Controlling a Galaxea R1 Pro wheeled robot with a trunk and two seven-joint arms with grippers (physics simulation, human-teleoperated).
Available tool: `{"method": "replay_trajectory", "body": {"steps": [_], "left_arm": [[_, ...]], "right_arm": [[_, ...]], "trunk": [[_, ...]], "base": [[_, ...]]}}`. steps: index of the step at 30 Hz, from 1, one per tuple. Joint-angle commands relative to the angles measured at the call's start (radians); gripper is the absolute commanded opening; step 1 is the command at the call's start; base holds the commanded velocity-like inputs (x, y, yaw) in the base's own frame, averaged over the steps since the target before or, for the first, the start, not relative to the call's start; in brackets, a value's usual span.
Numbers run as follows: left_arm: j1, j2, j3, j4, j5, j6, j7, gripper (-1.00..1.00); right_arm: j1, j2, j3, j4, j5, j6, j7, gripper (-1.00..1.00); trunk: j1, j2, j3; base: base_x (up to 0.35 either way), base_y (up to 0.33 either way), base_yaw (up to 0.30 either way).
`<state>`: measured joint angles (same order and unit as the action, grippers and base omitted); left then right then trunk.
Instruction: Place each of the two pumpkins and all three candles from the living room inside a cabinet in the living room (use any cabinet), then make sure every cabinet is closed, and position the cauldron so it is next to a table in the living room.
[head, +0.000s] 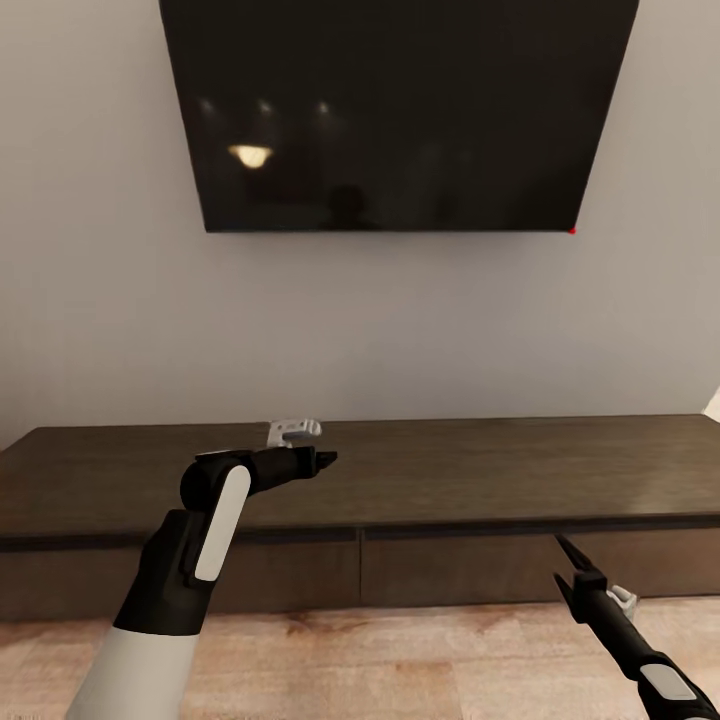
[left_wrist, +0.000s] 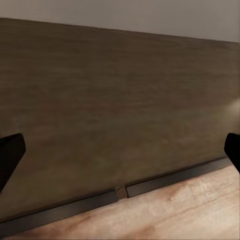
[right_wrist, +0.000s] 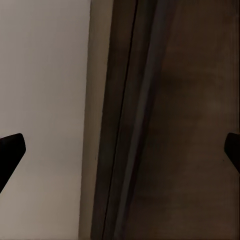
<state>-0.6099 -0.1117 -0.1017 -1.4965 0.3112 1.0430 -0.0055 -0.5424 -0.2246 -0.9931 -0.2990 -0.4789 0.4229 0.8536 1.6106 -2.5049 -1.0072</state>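
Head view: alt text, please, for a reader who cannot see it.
The cabinet, long, low and dark, stands closed against a grey wall under a black screen. The left gripper reaches over its top; the right gripper is open at its front.

We can read no text, label, brand, number or sign anywhere: the dark screen (head: 400, 110) on the wall and the cabinet (head: 450, 470) top and fronts carry no lettering.

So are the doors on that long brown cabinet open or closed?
Closed. Both fronts of the cabinet sit flush side by side, with just a thin seam between them, and no inside showing.
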Motion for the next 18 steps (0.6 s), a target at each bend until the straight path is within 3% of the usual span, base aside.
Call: {"method": "replay_trajectory", "body": {"steps": [1, 11, 18], "left_arm": [[-0.001, 0.0, 0.0, -0.001, 0.0, 0.004, -0.001, 1.0], [-0.001, 0.0, 0.0, -0.001, 0.0, 0.004, -0.001, 1.0], [-0.001, 0.0, 0.0, 0.0, -0.001, 0.004, -0.001, 1.0]], "right_arm": [[-0.001, 0.0, -0.002, 0.001, -0.006, 0.008, 0.001, 1.0], [-0.001, 0.0, -0.002, 0.001, -0.006, 0.009, 0.004, 1.0], [-0.001, -0.001, -0.002, 0.001, -0.004, 0.015, 0.061, 1.0]], "trunk": [[0.0, -0.001, -0.005], [0.005, -0.003, -0.044], [0.005, -0.003, -0.044]], "base": [[0.0, 0.0, 0.0], [0.0, 0.0, 0.0], [0.0, 0.0, 0.0]]}}
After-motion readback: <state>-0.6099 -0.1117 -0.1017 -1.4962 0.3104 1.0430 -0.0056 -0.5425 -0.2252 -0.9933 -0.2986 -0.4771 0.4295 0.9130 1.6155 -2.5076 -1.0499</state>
